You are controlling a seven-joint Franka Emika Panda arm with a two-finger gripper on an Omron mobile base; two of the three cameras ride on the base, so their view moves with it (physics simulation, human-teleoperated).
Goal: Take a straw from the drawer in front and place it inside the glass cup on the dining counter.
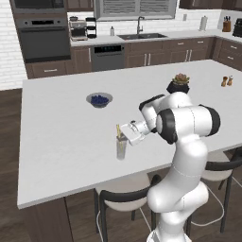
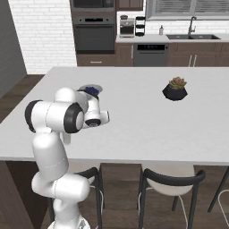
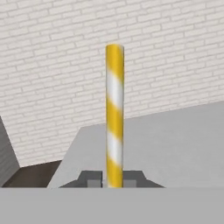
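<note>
The gripper (image 1: 121,136) is clenched on the yellow-and-white striped straw (image 3: 114,118), holding it upright just above the glass cup (image 1: 121,150), which stands on the dining counter (image 1: 61,137), at 5 o'clock from the bowl of berries (image 1: 99,99).

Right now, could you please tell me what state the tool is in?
Tool: shut on the yellow-and-white striped straw, held upright above the glass cup.

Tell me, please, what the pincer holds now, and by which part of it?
The pincer holds the straw, gripped at its lower end between the fingertips; the rest stands up free, above the glass cup.
</note>
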